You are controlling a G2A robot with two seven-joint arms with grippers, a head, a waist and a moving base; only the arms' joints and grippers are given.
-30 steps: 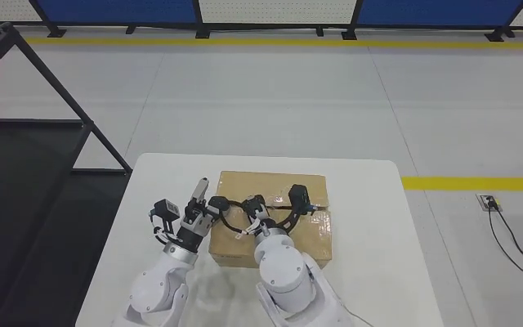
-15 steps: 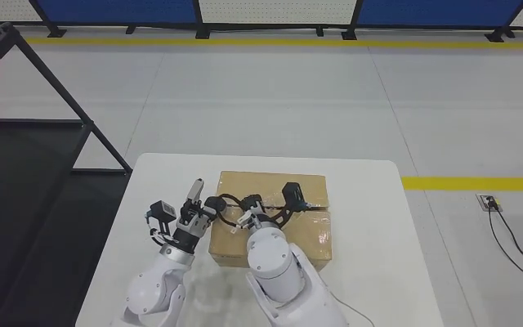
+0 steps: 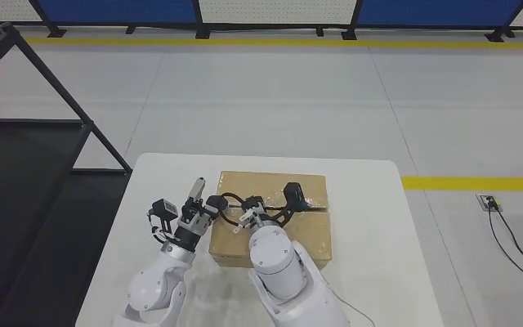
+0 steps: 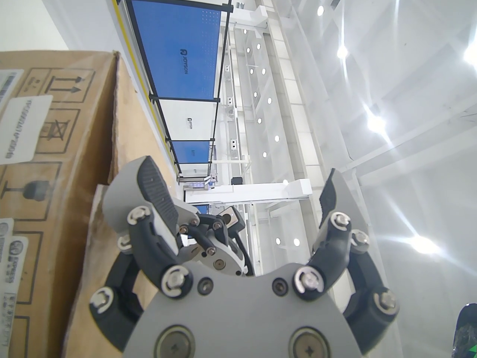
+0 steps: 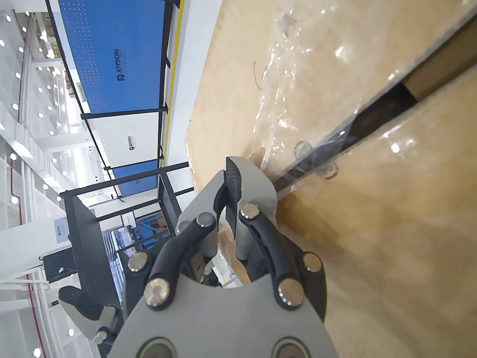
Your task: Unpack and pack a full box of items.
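The right gripper (image 5: pixel 231 176) has its two fingers pressed together, tips at the end of the box's (image 3: pixel 315 241) centre seam (image 5: pixel 372 113), right where the clear tape (image 5: pixel 316 76) over that seam runs out. I cannot tell whether any tape is caught between the pads. The seam gapes dark under the wrinkled tape and the flaps lie flat.

The left gripper (image 4: pixel 240 176) has its fingers spread wide and holds nothing. It stands just beside the box's labelled side wall, one finger (image 4: pixel 152 184) close to the cardboard corner, though contact cannot be judged.

In the top view the brown box sits in the lower middle of the frame on the white table (image 3: pixel 368 245), closer to the table's far edge than to its near one. A broad bare strip of tabletop lies to the right of the box and one about as broad to its left, where the left arm stands.

Beyond the table spreads pale grey floor with a yellow line (image 3: pixel 458 183) at the right, a black frame (image 3: pixel 49 82) at the upper left, and blue panels (image 3: pixel 114 10) along the top edge.
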